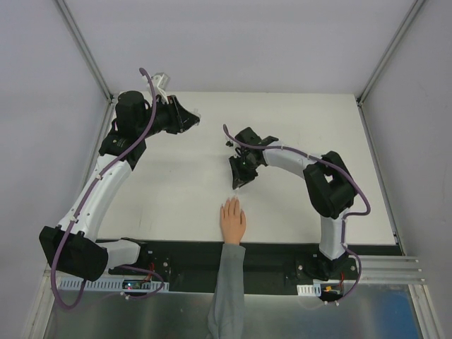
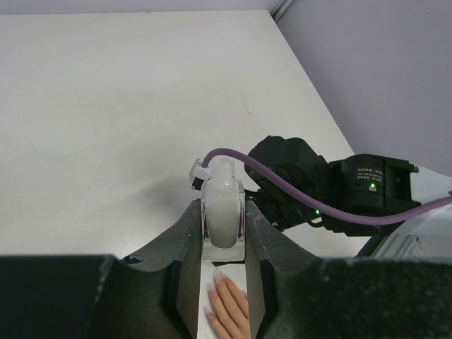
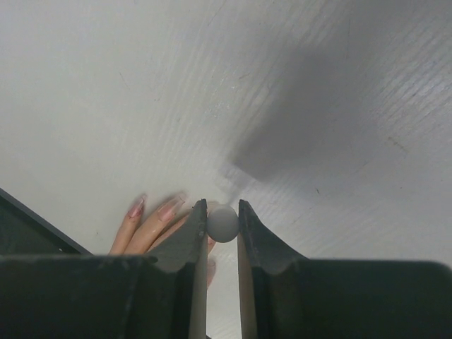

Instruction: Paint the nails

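Observation:
The peach mannequin hand (image 1: 233, 220) with a grey sleeve lies palm down at the table's near edge. Its nails (image 3: 137, 206) are pinkish and glossy. My right gripper (image 1: 239, 181) points down just beyond the fingertips. In the right wrist view it (image 3: 223, 214) is shut on a round white cap (image 3: 223, 224), right beside the fingers. What hangs under the cap is hidden. My left gripper (image 1: 188, 117) is at the far left. It (image 2: 224, 215) is shut on a small clear bottle (image 2: 223, 205) of white liquid, neck uncapped, held upright above the table.
The white table (image 1: 296, 120) is ringed by grey walls with metal corner posts. A black strip (image 1: 275, 251) runs along the near edge by the arm bases. The right arm's wrist (image 2: 311, 187) and purple cable show in the left wrist view.

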You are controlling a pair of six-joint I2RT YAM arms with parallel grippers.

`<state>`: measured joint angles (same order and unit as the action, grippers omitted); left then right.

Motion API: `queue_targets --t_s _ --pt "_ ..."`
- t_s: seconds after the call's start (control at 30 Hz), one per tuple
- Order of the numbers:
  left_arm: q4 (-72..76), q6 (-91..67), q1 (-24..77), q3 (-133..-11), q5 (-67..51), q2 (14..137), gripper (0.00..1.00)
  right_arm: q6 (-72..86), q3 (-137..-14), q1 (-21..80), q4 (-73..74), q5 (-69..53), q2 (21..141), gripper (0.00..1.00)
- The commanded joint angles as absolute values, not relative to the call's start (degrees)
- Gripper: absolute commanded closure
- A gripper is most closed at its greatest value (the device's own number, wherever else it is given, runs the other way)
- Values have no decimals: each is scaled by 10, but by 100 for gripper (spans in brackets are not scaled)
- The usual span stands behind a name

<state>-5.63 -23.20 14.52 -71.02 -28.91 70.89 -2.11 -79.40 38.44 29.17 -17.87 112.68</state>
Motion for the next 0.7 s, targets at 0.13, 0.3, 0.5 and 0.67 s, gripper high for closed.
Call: queue_targets --t_s 0.13,0.3,0.5,0.67 --pt "-44 -227 139 -725 -298 692 100 -15 -770 393 287 -226 1068 100" --pt "-43 -229 139 -719 -295 686 100 -11 -763 396 279 -228 1063 100" --pt "-43 -229 139 -721 -296 685 100 -7 -766 397 270 -241 1080 100" --pt "-44 -229 138 -722 -297 683 100 -4 -768 395 265 -232 1092 100"
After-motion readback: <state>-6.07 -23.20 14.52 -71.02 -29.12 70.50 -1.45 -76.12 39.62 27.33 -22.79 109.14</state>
